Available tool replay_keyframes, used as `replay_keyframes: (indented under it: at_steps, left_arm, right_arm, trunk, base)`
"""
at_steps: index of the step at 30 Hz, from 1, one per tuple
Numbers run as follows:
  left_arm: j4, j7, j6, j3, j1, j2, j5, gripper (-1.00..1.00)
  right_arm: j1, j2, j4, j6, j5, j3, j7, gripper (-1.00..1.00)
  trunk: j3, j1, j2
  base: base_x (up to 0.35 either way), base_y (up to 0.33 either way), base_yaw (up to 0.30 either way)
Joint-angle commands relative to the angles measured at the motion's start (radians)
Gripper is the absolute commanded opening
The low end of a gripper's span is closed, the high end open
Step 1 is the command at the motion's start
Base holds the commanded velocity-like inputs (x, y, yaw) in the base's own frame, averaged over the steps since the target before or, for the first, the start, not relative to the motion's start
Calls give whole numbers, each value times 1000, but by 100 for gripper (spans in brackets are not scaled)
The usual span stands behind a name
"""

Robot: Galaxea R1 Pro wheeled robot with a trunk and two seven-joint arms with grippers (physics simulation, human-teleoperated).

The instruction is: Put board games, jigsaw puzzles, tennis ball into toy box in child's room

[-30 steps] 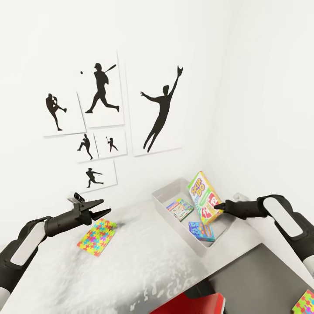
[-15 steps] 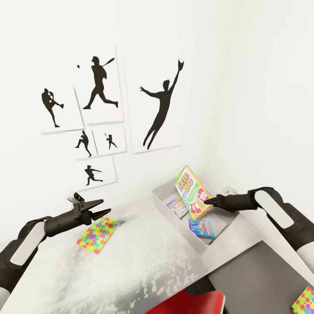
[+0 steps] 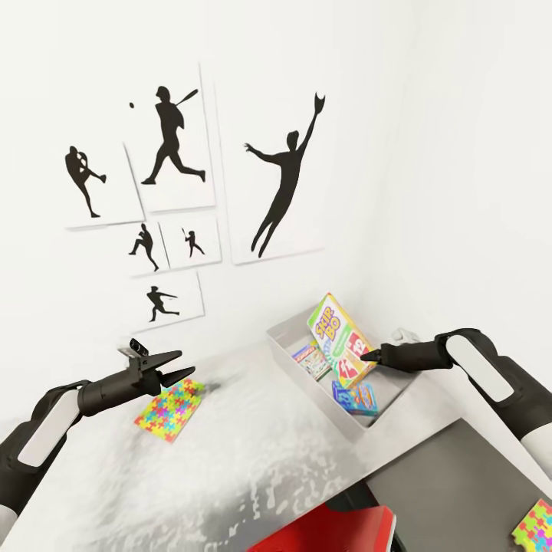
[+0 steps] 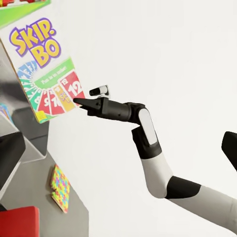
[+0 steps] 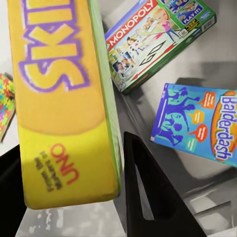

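Right of centre, my right gripper (image 3: 371, 356) pinches SKIP-BO (image 3: 338, 337) over the toy box (image 3: 284, 337), two games inside; left gripper (image 3: 184, 365) spread; two puzzles (image 3: 166, 409) remain out.

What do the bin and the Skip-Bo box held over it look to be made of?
The bin looks like moulded plastic, pale grey, with smooth, faintly shiny sloping walls. The Skip-Bo box, held by the right gripper, looks like printed cardboard with a glossy finish: flat faces, sharp edges, bright print. Being a render, both are guesses.

jigsaw puzzle (image 3: 534, 526) cut by edge, red obj (image 3: 330, 533) cropped
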Motion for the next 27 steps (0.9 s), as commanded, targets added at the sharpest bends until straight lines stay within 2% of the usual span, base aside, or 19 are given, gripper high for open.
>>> replay_keyframes:
  at_steps: [1,13,19,24,27]
  left_arm:
    - [0,-2,4,-2,-1,1,3,100]
    - [0,-2,3,-2,-1,1,3,100]
    - [0,-2,2,-1,-1,1,3,100]
    - [0,-2,2,-1,-1,2,3,100]
    - [0,-3,2,-1,-1,2,3,100]
  right_arm:
    - [-2,-1,-1,1,9,2,10,-100]
    - [-21,-3,6,1,12,8,16,-100]
    - [-23,-4,6,1,13,42,21,-100]
    - [-23,-5,6,1,15,46,75,-100]
    - [-23,-19,6,1,46,45,102,-100]
  trunk:
    - [-4,1,-2]
    - [-24,1,-2]
    - [-34,1,-2]
    - [-42,1,-2]
    - [-47,1,-2]
  base:
    - [0,0,0]
    - [0,0,0]
    - [0,0,0]
    - [0,0,0]
    - [0,0,0]
